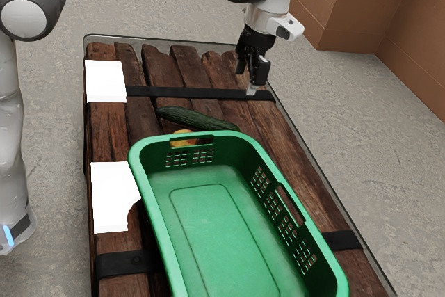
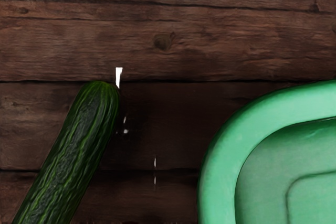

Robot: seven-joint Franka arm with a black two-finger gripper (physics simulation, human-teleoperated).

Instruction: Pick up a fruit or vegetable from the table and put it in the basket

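Cuke (image 1: 198, 117) x1 & orange fruit (image 1: 183, 142) x1 nr basket (image 1: 149, 193) x1, 2 fingers (image 1: 253, 80) spread

Desk (image 1: 111, 130): dark planks
Green basket (image 1: 215, 220): on its near part
Orange fruit (image 1: 182, 142): by the basket's far end, partly hidden
Cucumber (image 1: 191, 117): lying just beyond
White patches (image 1: 106, 81): along the edge at the exterior view's left
Gripper (image 1: 250, 78): fingers apart, raised near the far right corner
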